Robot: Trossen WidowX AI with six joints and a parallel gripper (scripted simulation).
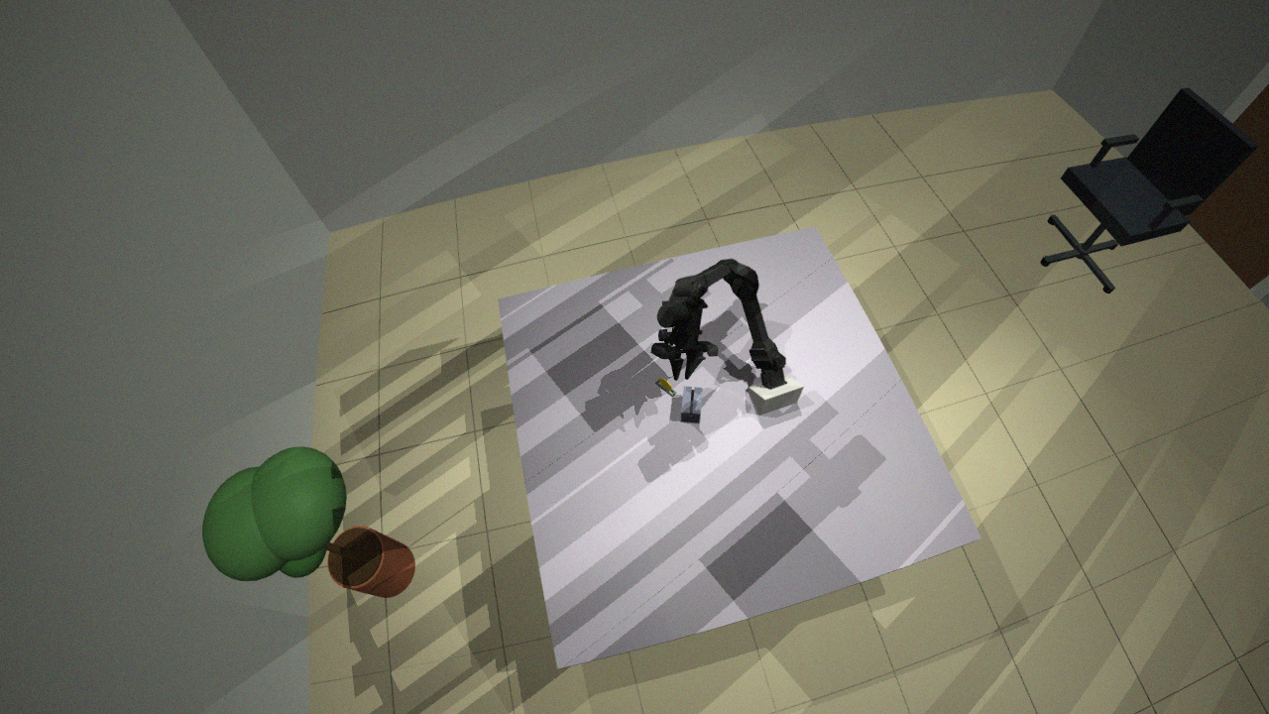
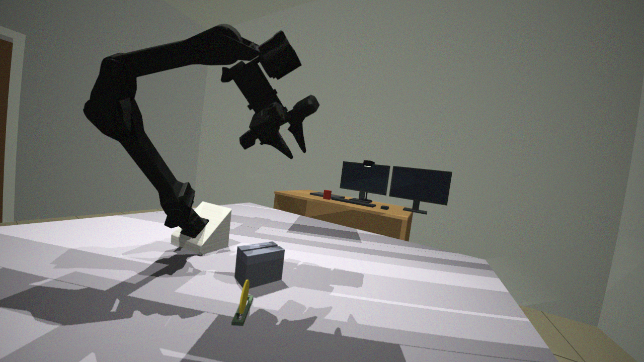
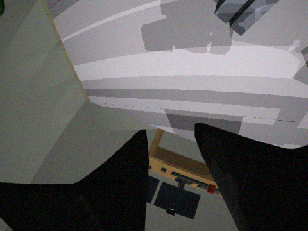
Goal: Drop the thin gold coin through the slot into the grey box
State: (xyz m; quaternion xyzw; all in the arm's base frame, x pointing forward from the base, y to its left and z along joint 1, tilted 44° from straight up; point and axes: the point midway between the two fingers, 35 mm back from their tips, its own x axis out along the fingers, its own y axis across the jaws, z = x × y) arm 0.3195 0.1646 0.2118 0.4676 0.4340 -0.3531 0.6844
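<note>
The gold coin [image 1: 664, 385] [image 2: 244, 297] stands on its edge in the dark-green holder [image 2: 237, 322]. The closed grey box [image 1: 691, 413] [image 2: 259, 267] is beside it, on the side towards the arm's base, with the narrow dark slot across its lid. The box also shows at the top edge of the wrist view [image 3: 253, 19]. My gripper [image 1: 683, 377] [image 2: 299, 155] [image 3: 171, 133] is part open and empty, high above the table, with its fingers tilted downwards. The coin and holder are out of the wrist view.
The arm's white wedge base [image 1: 776, 396] [image 2: 216, 229] stands on the pale table top [image 1: 621, 568] [image 2: 405, 314]. Far beyond it is a desk [image 2: 342, 215] with monitors. A potted plant [image 1: 372, 563] and an office chair [image 1: 1131, 199] stand away from the table.
</note>
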